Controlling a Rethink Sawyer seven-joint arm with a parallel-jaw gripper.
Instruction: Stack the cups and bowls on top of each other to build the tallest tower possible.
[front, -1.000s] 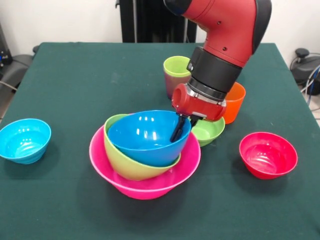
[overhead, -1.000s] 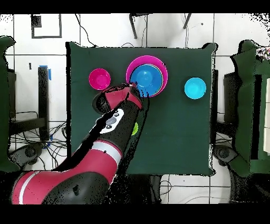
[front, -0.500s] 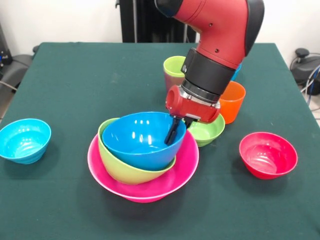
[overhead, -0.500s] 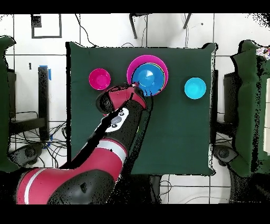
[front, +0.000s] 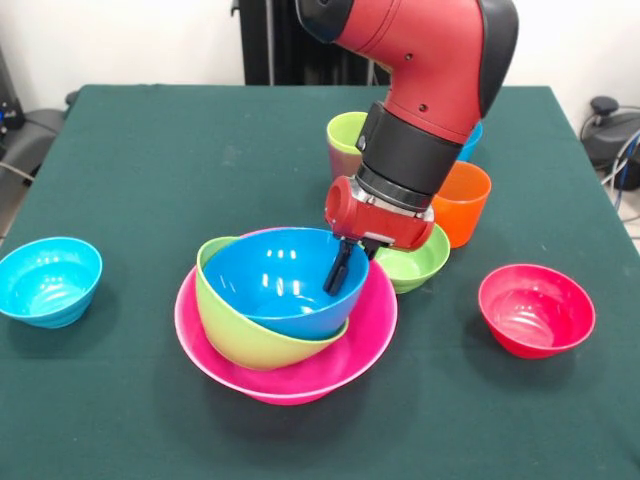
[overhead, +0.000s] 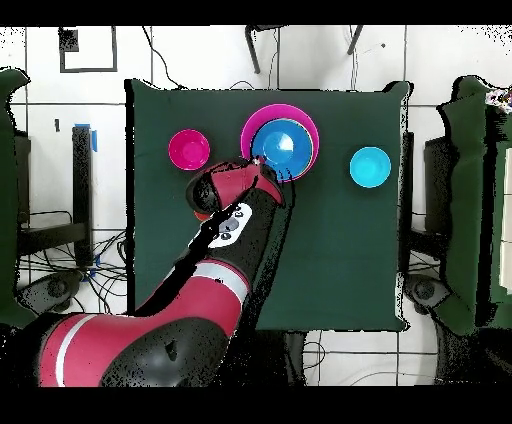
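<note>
Black gripper (front: 343, 270) pinching the glossy large blue plastic bowl's (front: 275, 283) rim
Closed there to steer it down into the green bowl (front: 225, 325) beneath

Gripper (front: 341, 272) dragged blue bowl (front: 282, 280), green bowl (front: 240, 325) leftward within pink bowl (front: 300, 370).

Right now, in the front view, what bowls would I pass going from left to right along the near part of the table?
Light-blue bowl → pink bowl, with a green bowl and blue bowl nested inside → red bowl.
</note>
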